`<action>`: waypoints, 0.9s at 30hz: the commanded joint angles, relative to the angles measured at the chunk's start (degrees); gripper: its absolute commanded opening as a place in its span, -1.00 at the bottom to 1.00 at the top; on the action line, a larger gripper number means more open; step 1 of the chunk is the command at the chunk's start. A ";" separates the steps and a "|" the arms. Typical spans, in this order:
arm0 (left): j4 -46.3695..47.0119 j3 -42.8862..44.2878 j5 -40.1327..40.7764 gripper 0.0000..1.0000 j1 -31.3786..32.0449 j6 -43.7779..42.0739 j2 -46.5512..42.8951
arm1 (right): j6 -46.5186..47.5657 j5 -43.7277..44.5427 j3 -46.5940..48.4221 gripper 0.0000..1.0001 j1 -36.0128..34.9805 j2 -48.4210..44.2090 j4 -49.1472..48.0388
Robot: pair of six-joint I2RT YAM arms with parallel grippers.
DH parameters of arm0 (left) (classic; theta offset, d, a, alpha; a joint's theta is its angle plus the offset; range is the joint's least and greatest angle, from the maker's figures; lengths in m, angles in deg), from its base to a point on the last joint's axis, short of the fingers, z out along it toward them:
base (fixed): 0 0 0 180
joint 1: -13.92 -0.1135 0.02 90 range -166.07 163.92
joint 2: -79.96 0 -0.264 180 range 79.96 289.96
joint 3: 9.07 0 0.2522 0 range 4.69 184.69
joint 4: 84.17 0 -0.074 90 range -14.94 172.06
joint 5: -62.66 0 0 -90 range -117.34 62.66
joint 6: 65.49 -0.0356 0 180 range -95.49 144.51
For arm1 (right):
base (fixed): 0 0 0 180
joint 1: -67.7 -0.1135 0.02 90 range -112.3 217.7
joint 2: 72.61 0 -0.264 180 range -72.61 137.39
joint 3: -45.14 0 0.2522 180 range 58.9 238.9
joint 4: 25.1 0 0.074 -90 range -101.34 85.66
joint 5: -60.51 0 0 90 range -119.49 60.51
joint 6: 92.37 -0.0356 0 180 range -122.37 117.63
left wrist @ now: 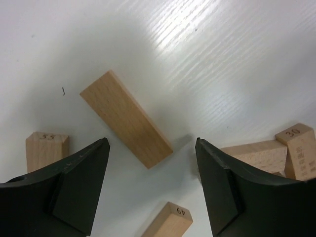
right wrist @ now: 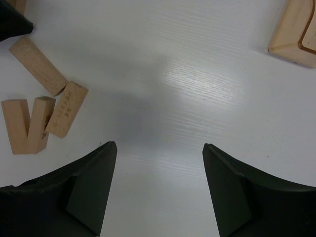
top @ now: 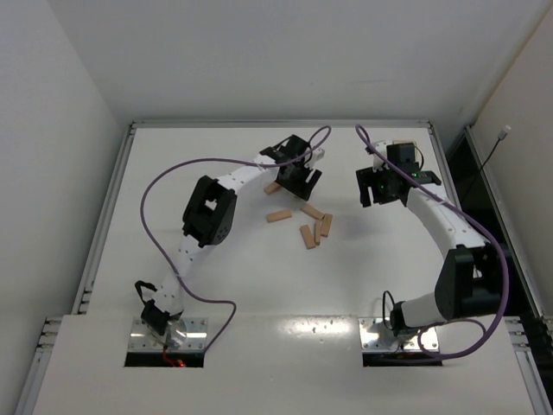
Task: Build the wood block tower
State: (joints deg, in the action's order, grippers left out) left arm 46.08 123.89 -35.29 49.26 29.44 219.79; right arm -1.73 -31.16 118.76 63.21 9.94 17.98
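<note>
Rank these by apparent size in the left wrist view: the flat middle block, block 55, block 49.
1. Flat block: clearly the largest, and fully in view.
2. Block 55 and block 49: they look about alike. Both are partly hidden or cropped, so I can't rank one above the other.

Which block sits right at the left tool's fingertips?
The unmarked block lying diagonally, its end between the open left tool's tips. The blocks stamped 55, 49 and 30 sit at the view's edges.
</note>
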 commanded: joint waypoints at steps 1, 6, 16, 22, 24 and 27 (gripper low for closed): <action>0.22 3.58 -0.49 0.35 0.79 1.93 3.42 | -0.03 -1.49 -0.09 0.35 0.36 -1.24 -0.23; 0.22 5.51 2.58 0.01 0.79 2.54 6.85 | -0.03 -2.01 -0.09 0.35 0.36 -1.24 -0.23; -0.93 -6.33 8.65 -1.00 0.79 6.40 2.13 | -0.03 -1.49 -0.62 0.35 0.36 -2.30 -0.23; -1.54 -22.93 6.19 -1.00 0.79 5.10 -8.41 | -0.03 -2.02 -1.14 0.35 0.36 -2.83 -0.23; -0.93 -27.68 4.44 -1.00 0.79 4.56 -10.97 | -0.55 -2.02 -1.67 0.35 0.36 -2.83 -0.23; -0.93 -35.68 3.03 -1.00 1.31 2.98 -14.83 | -0.56 -2.55 -1.67 0.35 0.36 -2.83 -0.23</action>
State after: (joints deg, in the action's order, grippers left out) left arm 55.17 96.41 -29.89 49.65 33.66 204.45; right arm -1.84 -32.62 117.42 63.21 9.06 18.74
